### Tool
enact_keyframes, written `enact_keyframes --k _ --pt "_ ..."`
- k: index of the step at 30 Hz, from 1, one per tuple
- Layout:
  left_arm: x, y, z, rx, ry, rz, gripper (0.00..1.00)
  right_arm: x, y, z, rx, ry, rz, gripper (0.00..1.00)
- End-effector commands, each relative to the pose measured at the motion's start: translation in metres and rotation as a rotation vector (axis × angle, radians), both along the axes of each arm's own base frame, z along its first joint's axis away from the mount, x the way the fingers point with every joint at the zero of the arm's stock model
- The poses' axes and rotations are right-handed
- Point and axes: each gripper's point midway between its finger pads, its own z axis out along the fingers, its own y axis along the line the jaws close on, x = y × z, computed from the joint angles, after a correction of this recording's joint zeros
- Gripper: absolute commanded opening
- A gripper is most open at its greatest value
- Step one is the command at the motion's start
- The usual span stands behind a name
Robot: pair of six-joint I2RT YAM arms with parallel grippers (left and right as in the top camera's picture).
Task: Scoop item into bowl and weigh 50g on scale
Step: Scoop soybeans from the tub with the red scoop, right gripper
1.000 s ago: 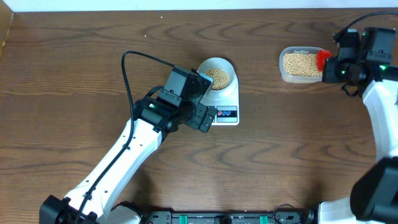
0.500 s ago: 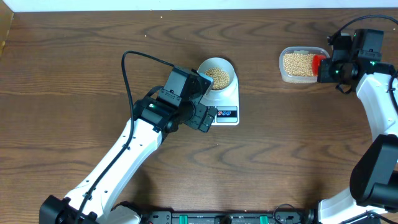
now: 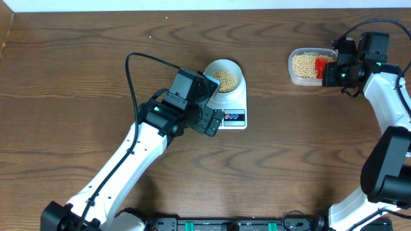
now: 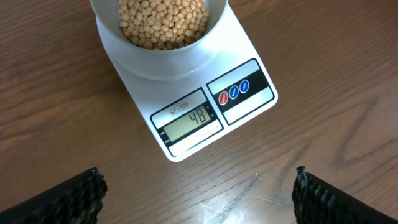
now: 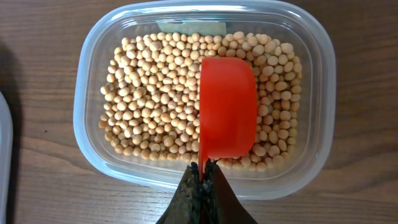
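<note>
My left hand [image 4: 198,190] hovers just in front of the scale [image 4: 149,87], fingers [image 4: 74,196] wide apart and holding nothing. The bowl [image 4: 109,28] sits on the scale's back half with beans [image 4: 163,22] in it, and the display reads 48. Well to the right of the scale, on the desk [image 3: 96,51], stands a clear tub [image 5: 84,106] of more beans. My right hand [image 5: 204,180] is clamped on the handle of a red scoop [image 5: 227,109], which lies over the tub's beans.

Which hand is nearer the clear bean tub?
Right. The right hand holds a red scoop over the tub; the left hand hangs open at the scale, well away.
</note>
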Motion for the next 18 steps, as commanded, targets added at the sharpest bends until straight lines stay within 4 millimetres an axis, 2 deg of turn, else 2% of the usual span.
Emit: enact_keyframes --k 1,7,12,18 --pt "0.0 0.0 0.004 -0.009 -0.008 -0.005 0.98 -0.001 0.004 -0.009 0.034 0.023 -0.001 0.01" --pt "0.0 0.0 0.004 -0.009 -0.008 -0.005 0.98 0.006 0.004 -0.001 0.076 -0.022 0.003 0.01" --pt "0.0 0.0 0.004 -0.009 -0.008 -0.005 0.98 0.006 0.004 0.01 0.192 -0.054 0.014 0.01" --pt "0.0 0.0 0.004 -0.009 -0.008 -0.005 0.98 0.003 -0.007 0.025 0.34 -0.104 0.024 0.01"
